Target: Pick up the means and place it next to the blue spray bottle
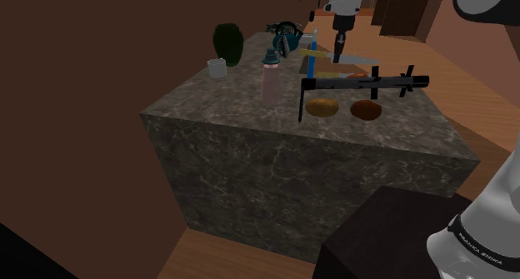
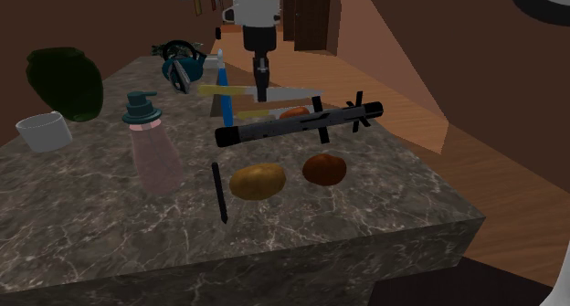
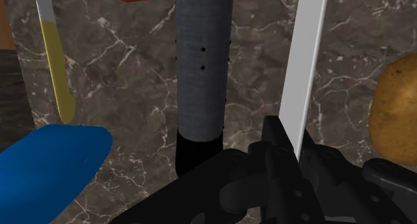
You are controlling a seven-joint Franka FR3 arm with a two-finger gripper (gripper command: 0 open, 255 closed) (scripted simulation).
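Observation:
A knife (image 2: 285, 94) with a pale blade and a yellow handle is held in my gripper, up off the marble counter (image 2: 365, 213). My gripper (image 2: 262, 87) is closed on the knife's middle. In the wrist view the black fingers (image 3: 275, 146) are closed against the thin white blade (image 3: 304, 69), which runs out from between them. The blue spray bottle (image 2: 222, 76) stands just beside the knife's handle end, and its blue body (image 3: 47, 166) shows close by the gripper (image 3: 296, 156). From the shoulder view the gripper (image 1: 339, 44) holds the knife (image 1: 357, 61) near the spray bottle (image 1: 311, 57).
A potato (image 2: 258, 180) and a reddish-brown lump (image 2: 324, 169) lie in front of the black tool. A pink pump bottle (image 2: 151, 149), a white cup (image 2: 43, 131), a dark green vase (image 2: 64, 80) and a teal object (image 2: 183, 62) stand along the second exterior view's left. A second yellow-handled utensil (image 3: 57, 82) lies near.

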